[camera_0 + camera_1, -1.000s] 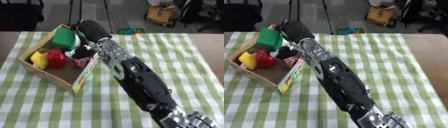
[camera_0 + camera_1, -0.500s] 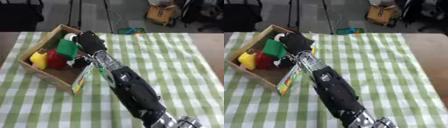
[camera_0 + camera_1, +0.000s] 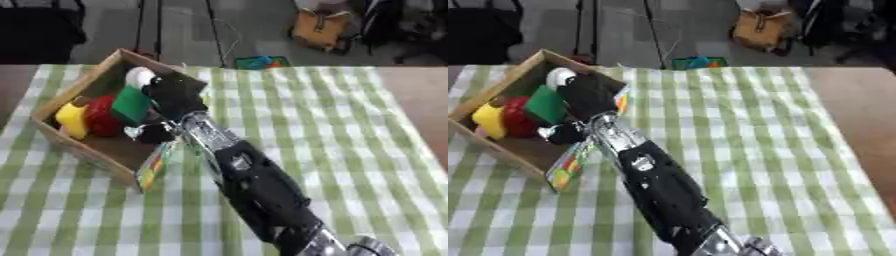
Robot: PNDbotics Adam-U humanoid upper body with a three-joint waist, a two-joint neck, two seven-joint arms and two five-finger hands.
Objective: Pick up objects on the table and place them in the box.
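A wooden box [image 3: 86,149] stands at the left of the checked table. My right arm stretches from the lower right up to it, and my right hand [image 3: 172,94] is over the box's right side, fingers curled round a green block [image 3: 131,104]. The block hangs low inside the box, beside a red object [image 3: 103,116] and a yellow object [image 3: 70,119]. A white round thing [image 3: 138,76] lies at the box's far end. My left hand shows in no view.
A colourful label [image 3: 154,167] covers the box's near corner. The green-and-white cloth [image 3: 332,150] spreads to the right of the arm. Beyond the table's far edge, an orange bag [image 3: 319,30] and a small teal item [image 3: 259,62] lie on the floor.
My right hand has come down with the green block, from above the box's far rim to low inside it beside the red object.
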